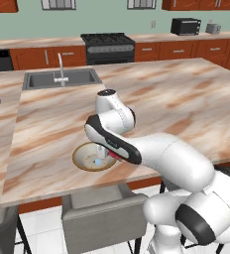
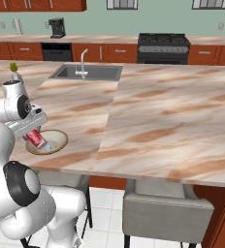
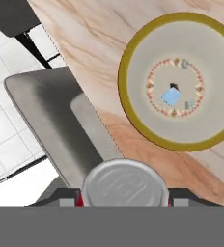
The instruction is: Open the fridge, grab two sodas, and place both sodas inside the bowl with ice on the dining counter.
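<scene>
Our gripper is squeezed on a red soda can just above the near edge of the bowl on the dining counter, so letting go now could tip it onto the counter.

Even, bright, shadowless-looking light fills the rendered kitchen, its source not apparent. The dining counter shows no glare and no dark patch beneath the arm near the bowl. All three views are coarse and slightly soft, with jagged edges; the far cabinets lose detail. No bending at the edges.
</scene>
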Controlling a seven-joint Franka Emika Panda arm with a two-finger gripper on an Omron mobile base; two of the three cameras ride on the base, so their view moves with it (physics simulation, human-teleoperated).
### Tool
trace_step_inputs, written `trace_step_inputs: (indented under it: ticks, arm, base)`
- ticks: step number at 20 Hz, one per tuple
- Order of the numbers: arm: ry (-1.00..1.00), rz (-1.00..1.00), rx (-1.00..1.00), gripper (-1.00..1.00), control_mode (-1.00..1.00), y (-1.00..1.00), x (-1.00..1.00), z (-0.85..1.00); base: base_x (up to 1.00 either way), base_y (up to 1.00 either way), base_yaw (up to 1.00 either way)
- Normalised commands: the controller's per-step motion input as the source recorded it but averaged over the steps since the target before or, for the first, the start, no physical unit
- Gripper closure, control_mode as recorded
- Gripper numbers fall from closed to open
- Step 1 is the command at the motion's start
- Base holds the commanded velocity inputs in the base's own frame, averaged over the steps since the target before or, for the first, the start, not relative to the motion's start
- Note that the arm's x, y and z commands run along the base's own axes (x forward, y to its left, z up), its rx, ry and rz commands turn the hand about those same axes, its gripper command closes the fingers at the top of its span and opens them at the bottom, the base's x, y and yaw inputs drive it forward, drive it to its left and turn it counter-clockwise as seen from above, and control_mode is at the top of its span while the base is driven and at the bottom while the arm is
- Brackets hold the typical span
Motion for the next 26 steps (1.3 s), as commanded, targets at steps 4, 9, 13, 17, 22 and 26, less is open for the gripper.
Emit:
trace_step_inputs:
  ticks: [4, 9, 13, 17, 22, 26]
  arm:
    - [0.11, 0.14, -0.10, 1.00, -1.00, 0.16, 0.42, -0.32]
    - [0.07, 0.13, -0.01, 1.00, -1.00, 0.08, 0.43, -0.17]
    - [0.09, 0.09, 0.00, 1.00, -1.00, 0.07, 0.38, -0.26]
    - [0.07, 0.08, 0.00, 1.00, -1.00, 0.06, 0.28, -0.35]
    - [0.01, 0.03, -0.02, 1.00, -1.00, 0.14, 0.29, -0.29]
    - [0.00, 0.01, -0.03, 1.00, -1.00, 0.14, 0.16, -0.27]
  base:
    - [0.00, 0.00, 0.00]
    - [0.00, 0.00, 0.00]
    - [0.00, 0.00, 0.00]
    - [0.00, 0.00, 0.00]
    - [0.00, 0.00, 0.00]
    - [0.00, 0.00, 0.00]
